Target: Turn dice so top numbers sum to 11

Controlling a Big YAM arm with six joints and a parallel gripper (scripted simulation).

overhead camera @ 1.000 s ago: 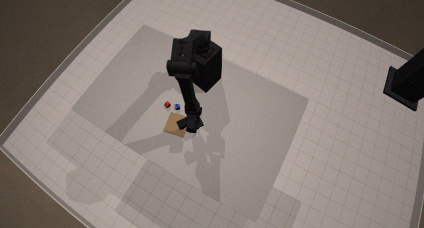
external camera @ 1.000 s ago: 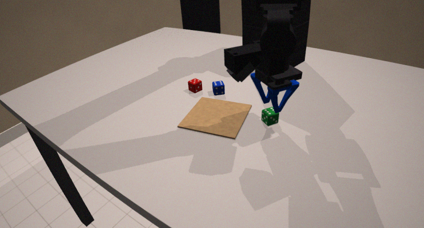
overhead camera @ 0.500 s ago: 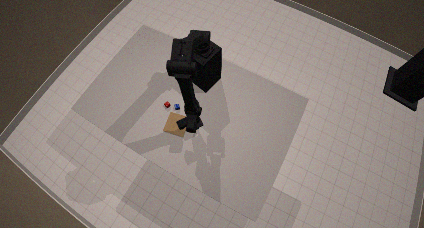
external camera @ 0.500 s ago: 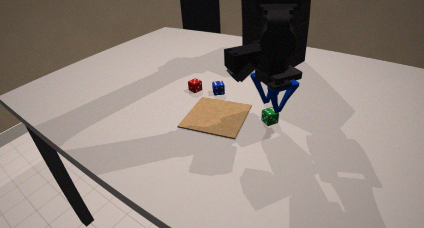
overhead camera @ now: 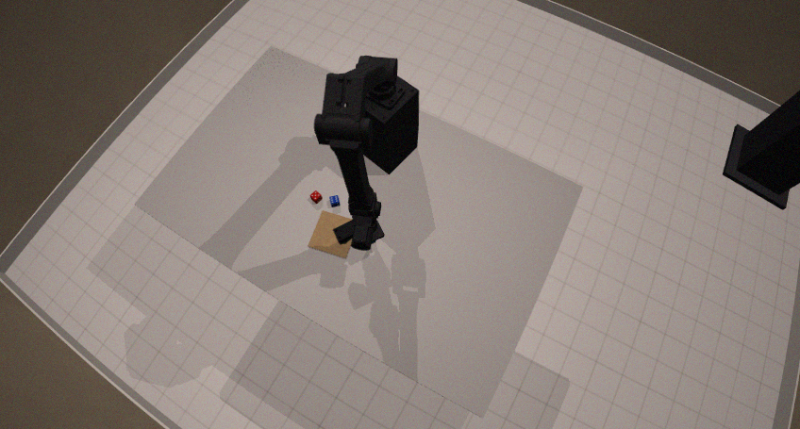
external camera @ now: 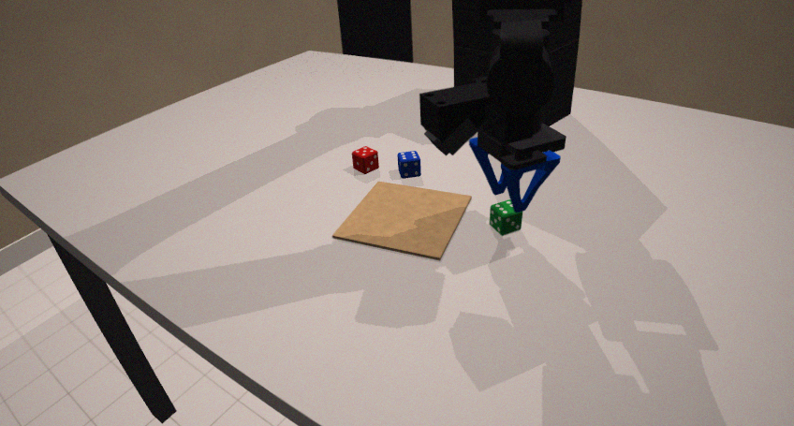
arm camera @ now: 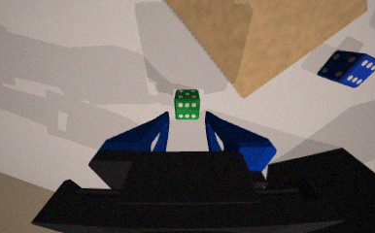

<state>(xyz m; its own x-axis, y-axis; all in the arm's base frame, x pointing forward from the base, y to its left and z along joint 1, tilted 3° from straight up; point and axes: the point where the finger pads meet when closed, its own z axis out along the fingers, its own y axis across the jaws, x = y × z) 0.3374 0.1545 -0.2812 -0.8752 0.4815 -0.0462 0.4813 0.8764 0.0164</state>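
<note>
The green die (external camera: 506, 218) (arm camera: 187, 104) rests on the table just right of the mat (external camera: 384, 210) (arm camera: 272, 44) (overhead camera: 325, 239) in the exterior view, with a six on top. My gripper (external camera: 508, 200) (arm camera: 187, 116) is partly open and empty, its fingertips at or just above the die; exact height is hard to tell. The blue die (overhead camera: 334, 200) (external camera: 409, 164) (arm camera: 350, 69) shows six on top. The red die (overhead camera: 316, 196) (external camera: 365, 159) shows five on top. Both stand on the table behind the mat. The arm hides the green die in the top view.
The red and blue dice stand side by side with a small gap. The mat lies flat, partly in the arm's shadow. The dark arm (overhead camera: 353, 173) reaches over the mat's right side in the top view. The near table edge (external camera: 183, 332) is well away from the dice.
</note>
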